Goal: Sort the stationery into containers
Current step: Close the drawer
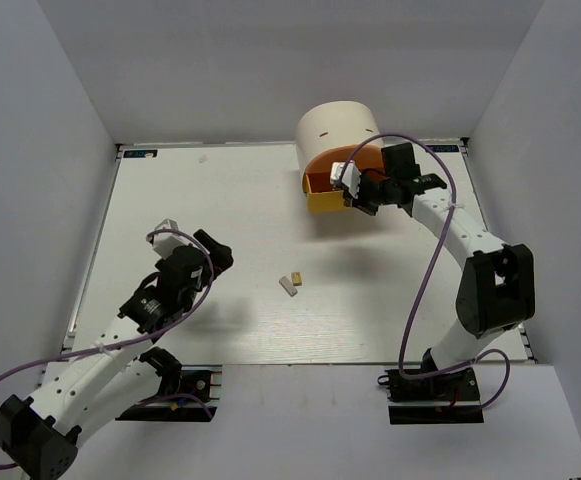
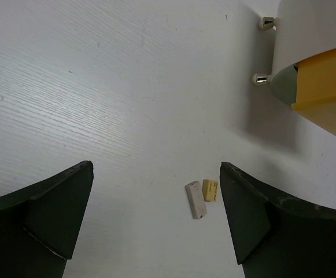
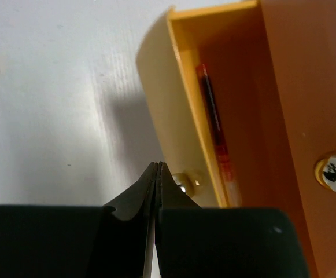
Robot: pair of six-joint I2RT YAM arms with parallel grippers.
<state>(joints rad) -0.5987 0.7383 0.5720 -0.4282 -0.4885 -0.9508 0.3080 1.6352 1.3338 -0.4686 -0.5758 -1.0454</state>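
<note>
Right wrist view: right gripper [image 3: 158, 169], fingers together, beside the open yellow drawer [image 3: 179, 87] (far edge) holding one pen [image 3: 213, 124]; we judge white eraser [image 1: 288, 285] and tan eraser [image 1: 298, 277], mid-table, unsorted; left gripper [image 2: 156, 171] spread apart.

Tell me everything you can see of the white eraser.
The white eraser is a small, plain oblong block lying flat on the white table, near its middle. A smaller tan eraser lies close beside it; whether they touch is unclear. Nothing holds it: the left gripper hangs open, its fingers short of it.
</note>
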